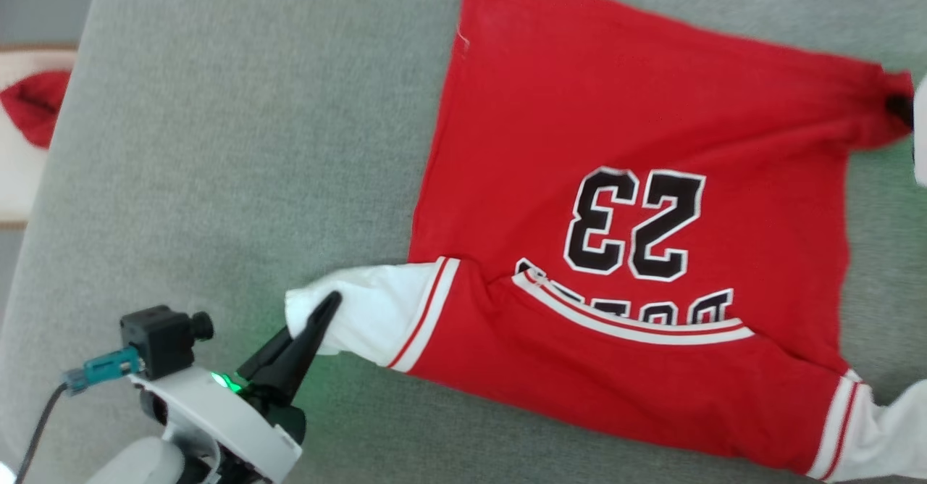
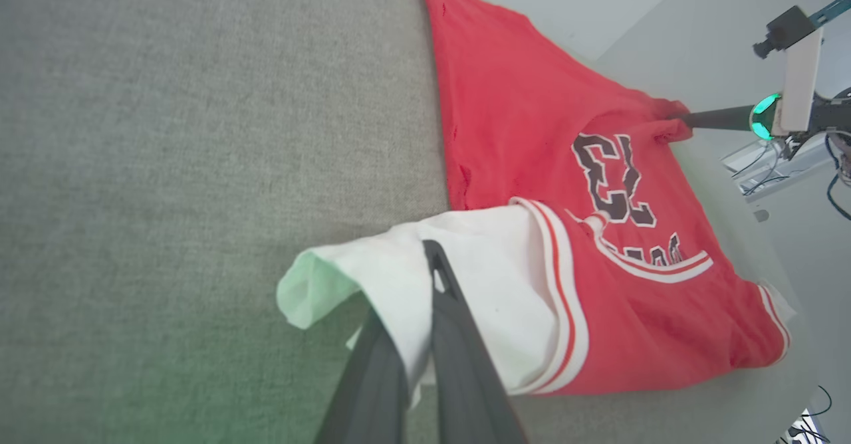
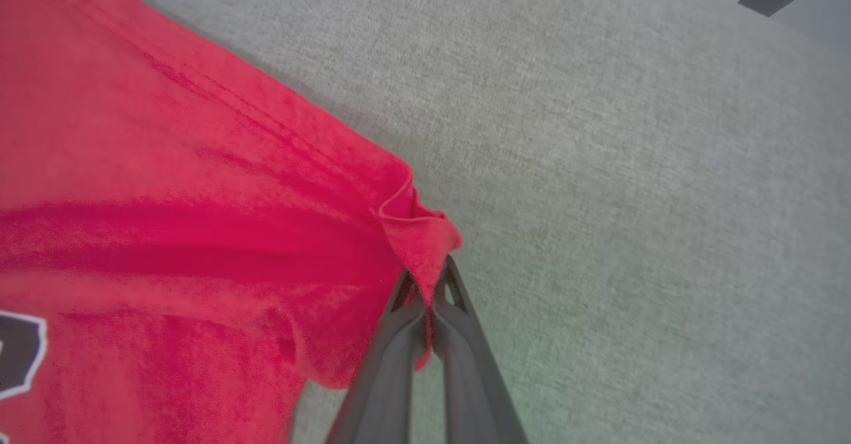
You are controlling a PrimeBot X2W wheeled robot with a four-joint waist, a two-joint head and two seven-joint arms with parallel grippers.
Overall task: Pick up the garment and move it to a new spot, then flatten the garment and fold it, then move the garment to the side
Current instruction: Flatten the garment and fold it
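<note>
The garment (image 1: 550, 143) lies collar near, hem far, sleeves spread left to right; left gripper (image 1: 327, 304) pinches its white left sleeve, right gripper (image 3: 429, 281) pinches its far-right hem corner

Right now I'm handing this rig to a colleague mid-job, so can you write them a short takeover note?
Left gripper: shut on the white sleeve of the garment.
Right gripper: shut on a red corner at the opposite side.
The garment lies spread, number up, on the grey surface, drawn between both grippers and creased near the striped collar trim.
Done: both grips taken, shirt laid open.
Left: smooth it flat, fold it, move it aside.
</note>
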